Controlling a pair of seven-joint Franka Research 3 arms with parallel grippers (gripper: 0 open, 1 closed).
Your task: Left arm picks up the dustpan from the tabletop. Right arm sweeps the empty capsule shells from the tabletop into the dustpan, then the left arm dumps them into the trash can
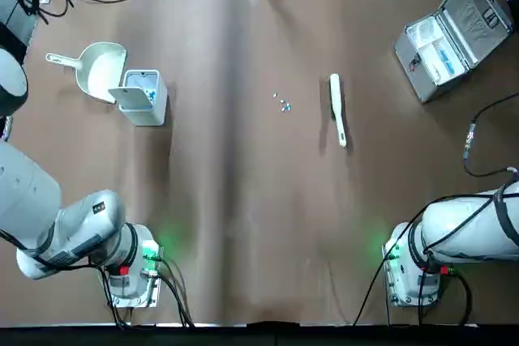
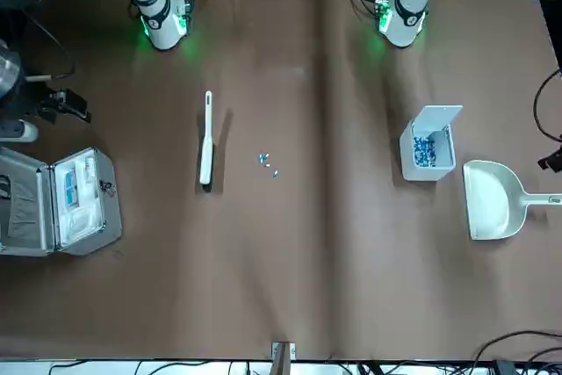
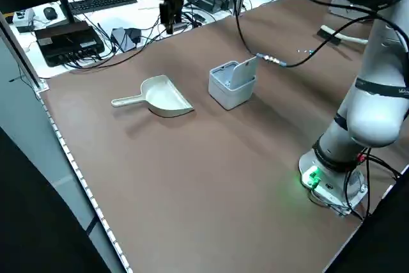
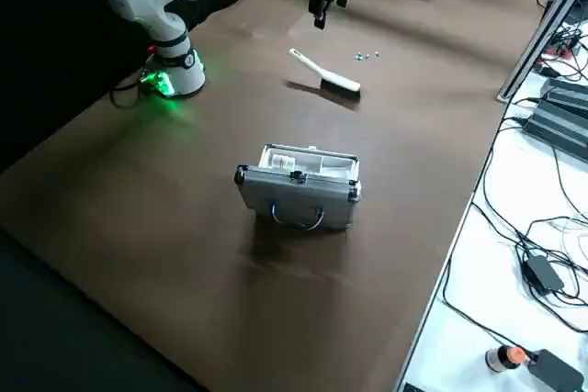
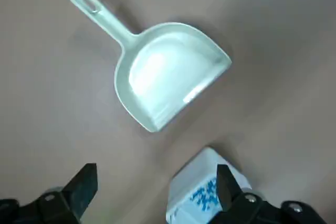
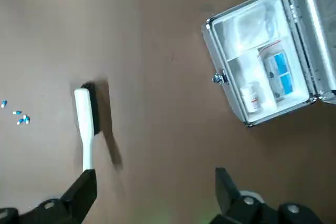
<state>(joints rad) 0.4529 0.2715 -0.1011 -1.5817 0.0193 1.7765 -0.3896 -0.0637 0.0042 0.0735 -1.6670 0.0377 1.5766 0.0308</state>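
The cream-white dustpan [image 1: 101,70] lies flat on the brown tabletop at the far left, its handle pointing away from the trash can [image 1: 142,95] that stands right beside its scoop. My left gripper [image 5: 156,182] hovers high above both, open and holding nothing. The dustpan [image 5: 163,72] shows whole in the left wrist view. Several tiny blue and white capsule shells [image 1: 282,103] lie near the table's middle. My right gripper [image 6: 155,179] hangs open and well above the table, between the shells [image 6: 18,116] and the metal case.
A slim white brush [image 1: 337,108] lies just right of the shells. An open silver metal case [image 1: 454,34] sits at the far right corner. The trash can [image 2: 428,147] has its lid flipped up, with bluish bits inside. Cables run along the far edge.
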